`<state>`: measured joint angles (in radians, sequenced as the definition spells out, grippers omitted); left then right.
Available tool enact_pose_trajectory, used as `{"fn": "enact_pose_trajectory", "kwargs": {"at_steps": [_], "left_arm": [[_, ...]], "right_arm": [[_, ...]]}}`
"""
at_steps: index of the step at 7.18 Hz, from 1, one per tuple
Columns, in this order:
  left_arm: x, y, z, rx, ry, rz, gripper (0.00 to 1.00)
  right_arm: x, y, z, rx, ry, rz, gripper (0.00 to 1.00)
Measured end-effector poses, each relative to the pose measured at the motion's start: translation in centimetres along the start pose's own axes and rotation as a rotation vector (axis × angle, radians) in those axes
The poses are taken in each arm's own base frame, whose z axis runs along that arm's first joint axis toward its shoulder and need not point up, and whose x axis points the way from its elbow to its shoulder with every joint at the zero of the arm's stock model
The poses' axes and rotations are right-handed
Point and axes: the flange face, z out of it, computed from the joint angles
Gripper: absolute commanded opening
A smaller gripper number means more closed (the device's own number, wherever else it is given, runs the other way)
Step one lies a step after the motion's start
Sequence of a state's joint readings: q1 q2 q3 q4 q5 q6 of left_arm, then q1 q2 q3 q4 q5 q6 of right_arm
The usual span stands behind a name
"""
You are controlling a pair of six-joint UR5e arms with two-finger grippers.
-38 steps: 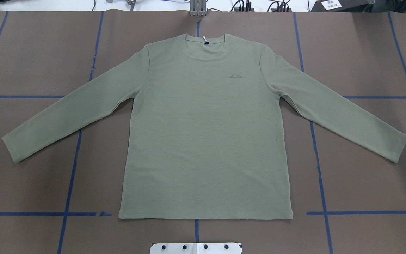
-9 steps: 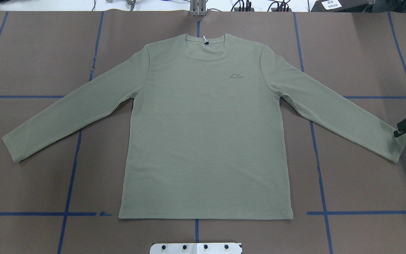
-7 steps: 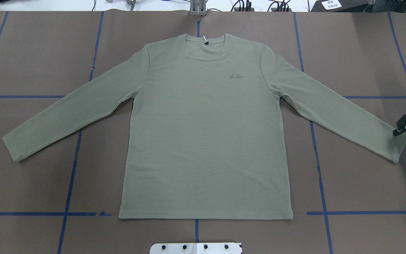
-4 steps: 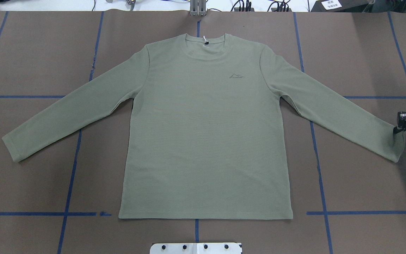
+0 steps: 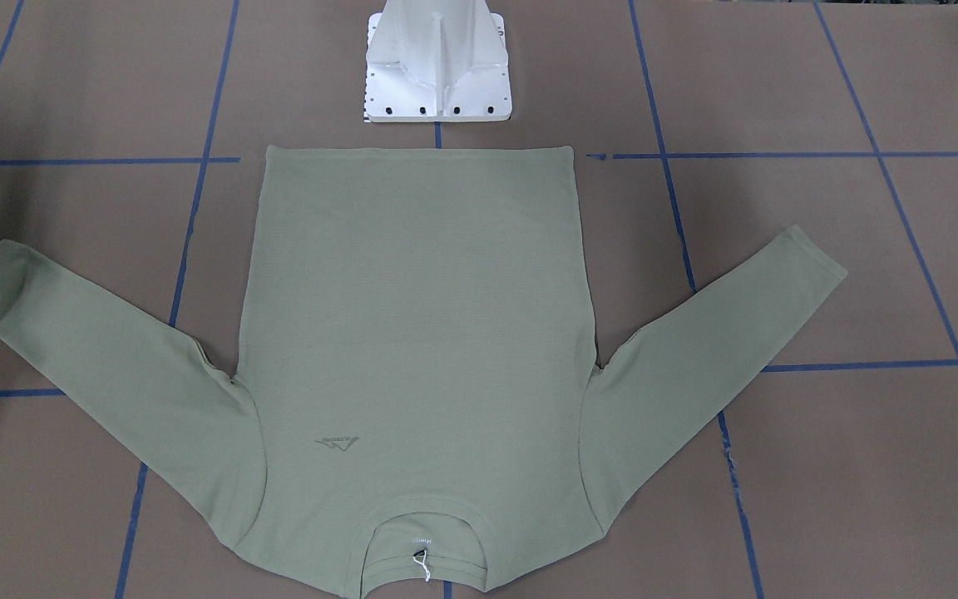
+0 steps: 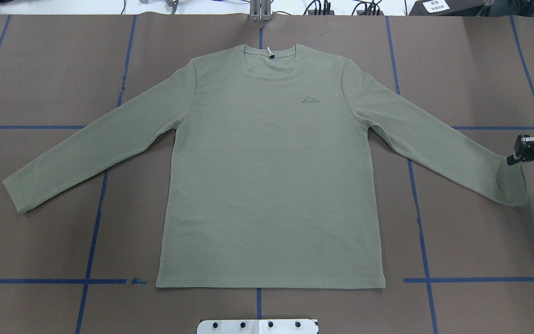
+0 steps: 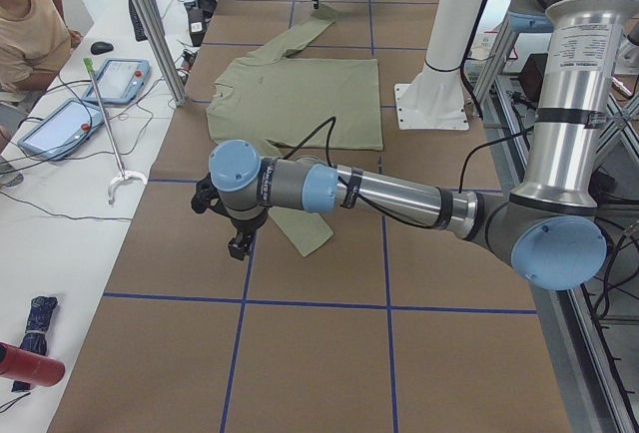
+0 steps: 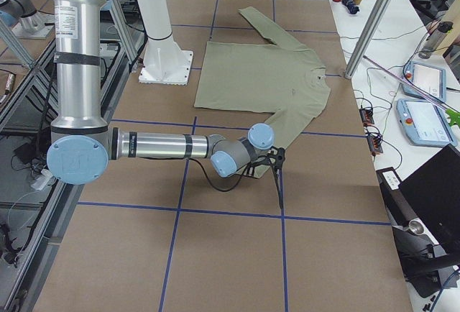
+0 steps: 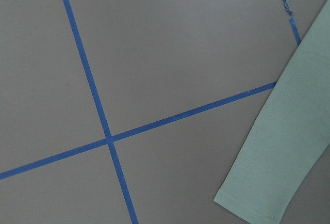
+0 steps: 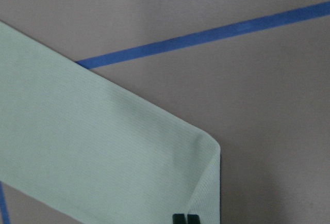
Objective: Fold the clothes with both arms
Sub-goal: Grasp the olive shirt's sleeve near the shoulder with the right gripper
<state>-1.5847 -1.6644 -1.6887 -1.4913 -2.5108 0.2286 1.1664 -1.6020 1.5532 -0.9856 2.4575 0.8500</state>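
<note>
Shirt [image 6: 267,176]: lies flat and face up in the middle of the table [image 6: 40,69]. Sleeves are splayed, hem nearest my base, collar farthest.

Handling, my judgement: a thin knit, so light, limp and a little stretchy. It has no stiffness to carry a fold, so it will drape and trail from whatever point I lift. It probably drags on the brown cover rather than slides. Nothing fragile.

Best holds: the doubled edges (cuffs, hem corners, shoulder seams), taking both layers.

Right cuff [image 6: 515,185]: the corner away from my base is turned up and sits in my right gripper [image 6: 511,160]. Jaws are together on the cuff edge; the wrist view shows the tips side by side with fabric rising from them. The bite looks shallow (a quick pull might strip it out).

Left cuff [image 9: 258,193]: flat, nothing on it.

Left gripper [image 7: 238,245]: hangs beside that cuff over bare table. Only the side view shows it, so I cannot tell whether those jaws are apart or together.

Blue tape [image 6: 93,232]: a grid on the table, running under both sleeves.
</note>
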Motion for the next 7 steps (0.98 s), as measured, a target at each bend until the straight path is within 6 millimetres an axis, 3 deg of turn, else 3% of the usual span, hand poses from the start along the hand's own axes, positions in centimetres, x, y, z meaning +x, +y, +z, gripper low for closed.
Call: {"fn": "enact_pose_trajectory", "kwargs": {"at_steps": [1,3,5,7], "left_arm": [[0.0,0.0,0.0,0.000,0.000,0.000,1.00],[0.0,0.0,0.0,0.000,0.002,-0.002,1.00],[-0.2,0.1,0.2,-0.002,0.005,-0.007,1.00],[-0.2,0.1,0.2,-0.003,0.006,-0.011,1.00]], "right_arm": [[-3.4,0.0,-0.9,0.011,-0.032,0.006,0.00],[-13.6,-0.1,-1.6,0.010,-0.110,0.039,0.00],[-27.6,-0.2,-1.5,-0.006,-0.177,0.076,0.00],[-42.0,1.2,-1.8,0.047,-0.183,0.101,0.00]]}}
